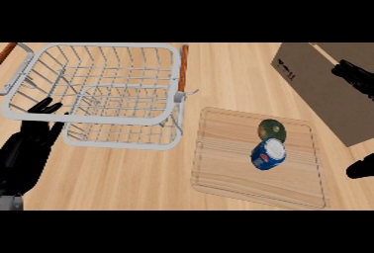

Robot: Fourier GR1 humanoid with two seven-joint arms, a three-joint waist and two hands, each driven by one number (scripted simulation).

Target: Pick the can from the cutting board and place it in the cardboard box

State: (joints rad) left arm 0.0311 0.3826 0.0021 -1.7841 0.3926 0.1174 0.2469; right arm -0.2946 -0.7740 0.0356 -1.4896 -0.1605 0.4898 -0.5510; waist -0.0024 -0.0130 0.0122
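A blue can [266, 154] with a white top lies tilted on the pale wooden cutting board [234, 173], right of centre. Just behind it on the board sits a dark green round object [272, 129]. The brown cardboard box [318, 86] stands at the right, behind the board's far right corner. My right hand [356, 76] is mostly cut off by the right edge: dark fingers show over the box and another dark part [362, 166] shows right of the board. It holds nothing. My left hand [29, 143] rests open at the lower left, fingers up.
A white wire basket [44, 116] with brown wooden handles [182, 66] fills the upper left, its near rim just in front of my left hand's fingertips. Bare wooden counter [131, 173] lies in front of the basket and between basket and board.
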